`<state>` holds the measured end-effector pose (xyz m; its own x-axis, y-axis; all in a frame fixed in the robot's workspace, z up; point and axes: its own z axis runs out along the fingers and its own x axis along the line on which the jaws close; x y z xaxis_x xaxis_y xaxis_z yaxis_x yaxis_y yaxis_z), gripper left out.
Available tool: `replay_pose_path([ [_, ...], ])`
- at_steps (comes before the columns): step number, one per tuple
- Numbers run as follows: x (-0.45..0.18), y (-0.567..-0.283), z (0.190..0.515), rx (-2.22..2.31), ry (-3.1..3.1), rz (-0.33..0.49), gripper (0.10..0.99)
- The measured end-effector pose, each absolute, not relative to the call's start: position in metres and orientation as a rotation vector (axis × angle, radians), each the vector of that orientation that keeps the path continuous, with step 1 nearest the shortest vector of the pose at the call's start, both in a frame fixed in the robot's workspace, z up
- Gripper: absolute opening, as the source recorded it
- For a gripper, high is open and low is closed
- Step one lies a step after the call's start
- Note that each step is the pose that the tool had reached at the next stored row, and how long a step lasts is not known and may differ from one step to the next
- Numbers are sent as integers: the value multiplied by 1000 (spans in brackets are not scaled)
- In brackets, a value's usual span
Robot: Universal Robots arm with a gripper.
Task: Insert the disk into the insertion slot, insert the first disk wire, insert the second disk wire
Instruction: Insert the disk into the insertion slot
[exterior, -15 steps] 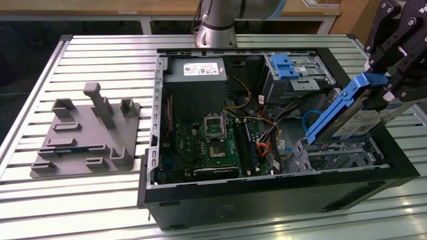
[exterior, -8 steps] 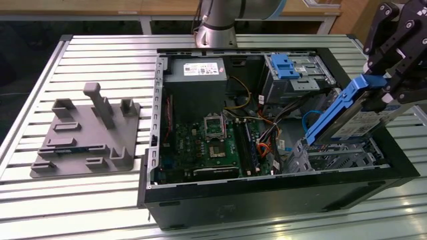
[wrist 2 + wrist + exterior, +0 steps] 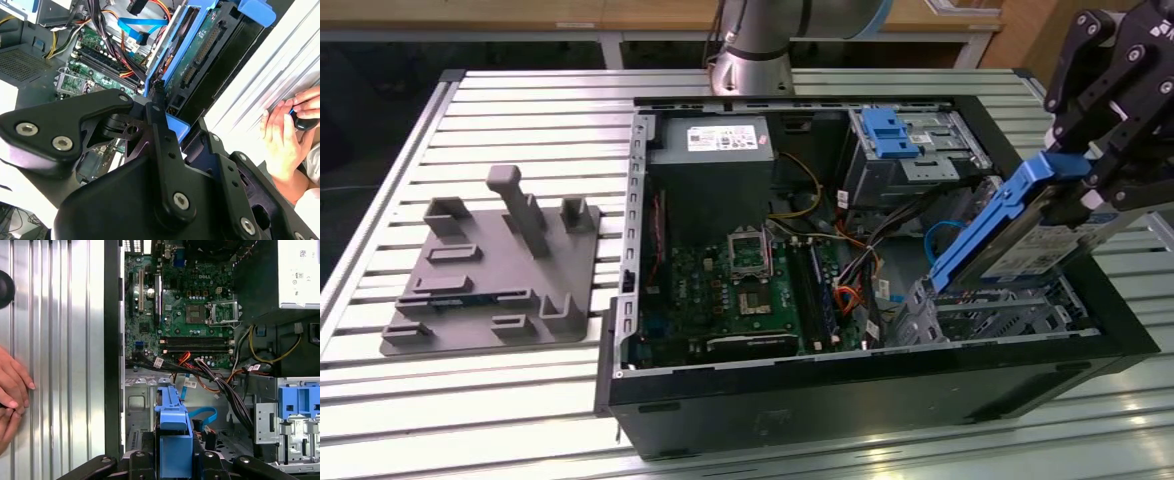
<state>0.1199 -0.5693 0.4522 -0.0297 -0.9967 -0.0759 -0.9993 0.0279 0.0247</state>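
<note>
While clamped at its upper end by the black end effector point(image 3: 1070, 178), the disk point(image 3: 1014, 235), a flat silver drive in a bright blue plastic caddy, hangs tilted directly above the insertion slot point(image 3: 1007, 312), a boxy grey perforated sheet-metal cage. Contact between them cannot be confirmed. Beside the slot lies a green motherboard point(image 3: 747, 290), within a black case point(image 3: 854, 400) on the ribbed metal bench point(image 3: 520, 100).

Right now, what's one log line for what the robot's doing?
tool: shut on disk | disk: tilted, lower end at slot | step: disk not seated
</note>
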Motion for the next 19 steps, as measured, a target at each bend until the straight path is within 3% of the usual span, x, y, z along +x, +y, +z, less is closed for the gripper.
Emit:
replay_pose_path([
  [19,120,-569,442,-2164,2227,106,361],
])
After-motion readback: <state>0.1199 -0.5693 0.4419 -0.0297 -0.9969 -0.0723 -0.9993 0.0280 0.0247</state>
